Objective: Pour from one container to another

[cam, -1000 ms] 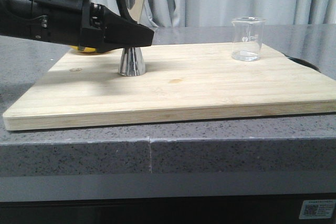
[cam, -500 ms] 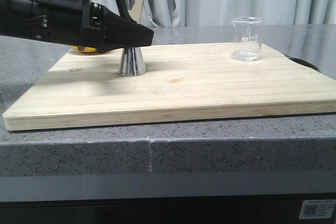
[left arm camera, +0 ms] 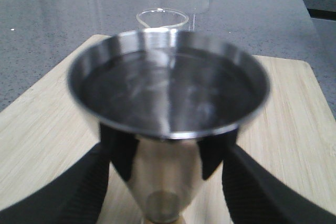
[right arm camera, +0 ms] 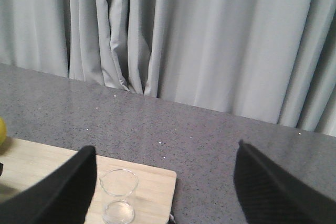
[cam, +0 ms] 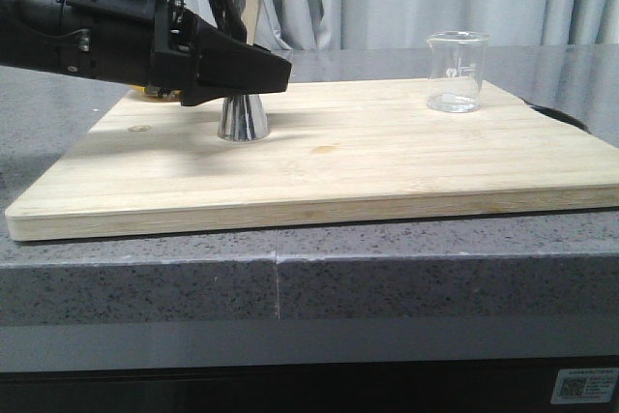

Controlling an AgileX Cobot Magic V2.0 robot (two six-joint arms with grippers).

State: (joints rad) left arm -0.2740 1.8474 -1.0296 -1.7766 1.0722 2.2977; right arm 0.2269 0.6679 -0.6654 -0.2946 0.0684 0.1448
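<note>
My left gripper (cam: 253,70) is opening around the jigger (cam: 235,7), fingers either side of its waist, base still on the board (cam: 387,157); beaker (cam: 456,72) untouched.

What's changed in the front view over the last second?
The left hand has pushed slightly further right around the jigger, whose upper cup has shifted a little left, as if tilted or nudged. Its base remains on the wooden board. The beaker has not moved.
</note>
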